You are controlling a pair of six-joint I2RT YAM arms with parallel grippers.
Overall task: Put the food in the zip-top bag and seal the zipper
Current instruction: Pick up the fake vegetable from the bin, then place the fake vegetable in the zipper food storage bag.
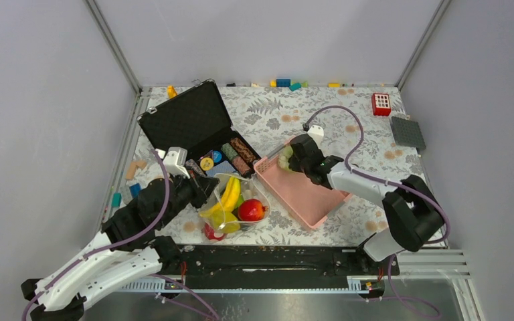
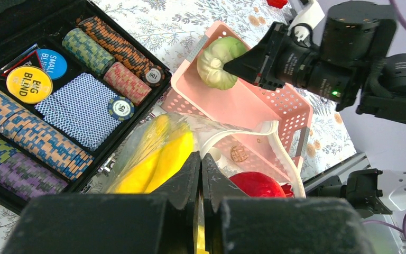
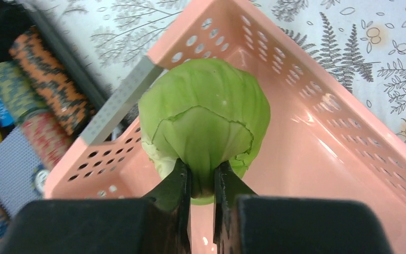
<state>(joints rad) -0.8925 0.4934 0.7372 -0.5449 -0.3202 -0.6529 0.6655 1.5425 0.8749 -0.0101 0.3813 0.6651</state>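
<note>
The clear zip-top bag [image 1: 231, 207] lies in front of the poker case, with yellow bananas [image 1: 229, 195], a red apple [image 1: 251, 210] and other toy food inside. My left gripper [image 1: 204, 187] is shut on the bag's mouth edge; in the left wrist view its jaws [image 2: 201, 164] pinch the plastic by the bananas [image 2: 156, 161], and the whitish zipper [image 2: 275, 143] curves round the open mouth above the apple [image 2: 256, 185]. My right gripper [image 1: 293, 159] is shut on the pale green cabbage [image 3: 203, 119], held over the pink basket's far end [image 2: 219, 61].
The pink slatted basket [image 1: 298, 194] lies right of the bag. The open black poker case [image 1: 197, 127] with chips [image 2: 113, 50] stands behind the bag. Small blocks line the back edge; a red block [image 1: 381, 103] and a grey plate [image 1: 407, 132] sit at the back right.
</note>
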